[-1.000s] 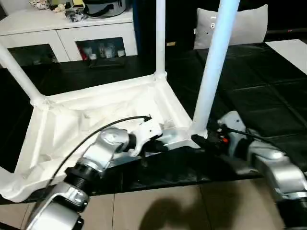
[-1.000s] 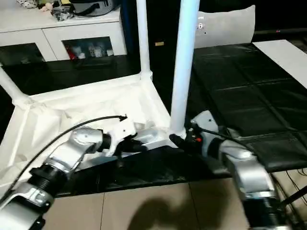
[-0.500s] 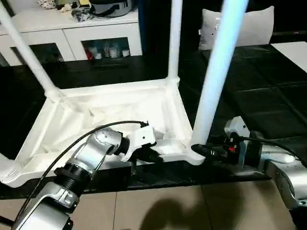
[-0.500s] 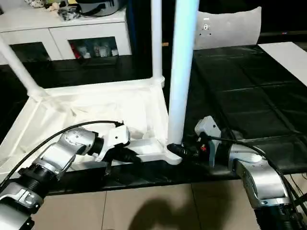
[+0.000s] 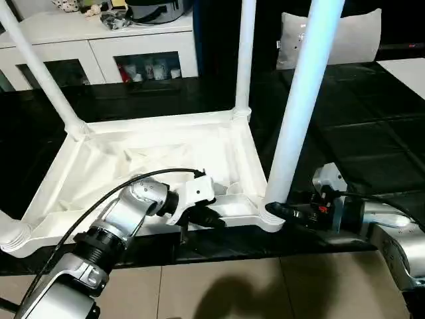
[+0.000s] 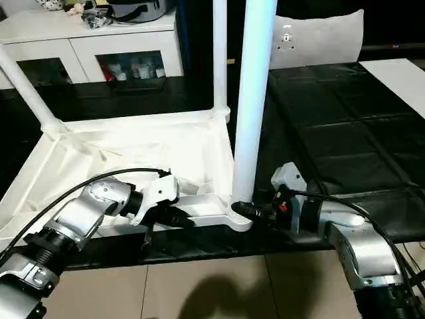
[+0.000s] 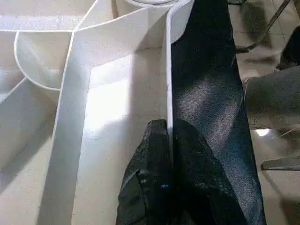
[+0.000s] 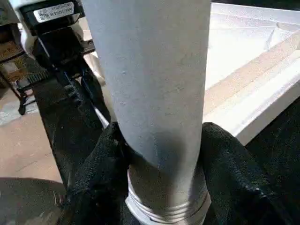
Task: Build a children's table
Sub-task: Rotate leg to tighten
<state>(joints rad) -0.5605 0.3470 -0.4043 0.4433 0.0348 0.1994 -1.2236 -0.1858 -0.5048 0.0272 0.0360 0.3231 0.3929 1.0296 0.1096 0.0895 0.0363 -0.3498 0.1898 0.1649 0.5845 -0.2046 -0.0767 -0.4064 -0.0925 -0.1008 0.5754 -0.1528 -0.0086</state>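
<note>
Since a second ago the right gripper (image 8: 159,187) has drawn its two black fingers in around the base of the near leg (image 5: 299,106); they now sit against both sides of it, just above the threaded collar, where earlier they stood wider. That leg also looks about as upright as it did, though the head camera has shifted too.

The children's table (image 5: 153,166) lies upside down on the black surface, ribbed underside facing up. Four legs stand in the corner sockets: the one in the right gripper's grasp at the corner nearest that hand, one at the far corner beyond it (image 5: 244,56), one slanting up at the far corner on the left arm's side (image 5: 36,66), and a stub of a fourth at the near corner beside the left forearm (image 5: 10,232). So all legs look placed; what is probably left is seating this last one fully and turning the table onto its feet. Whether it is fully home in its socket cannot be told from here.

The left gripper (image 7: 168,133) is pinched closed on the thin near rim of the tabletop, one finger inside the rim and one outside, steadying it. The gripped leg's socket lies just past that hand, along the same rim toward the right gripper.
</note>
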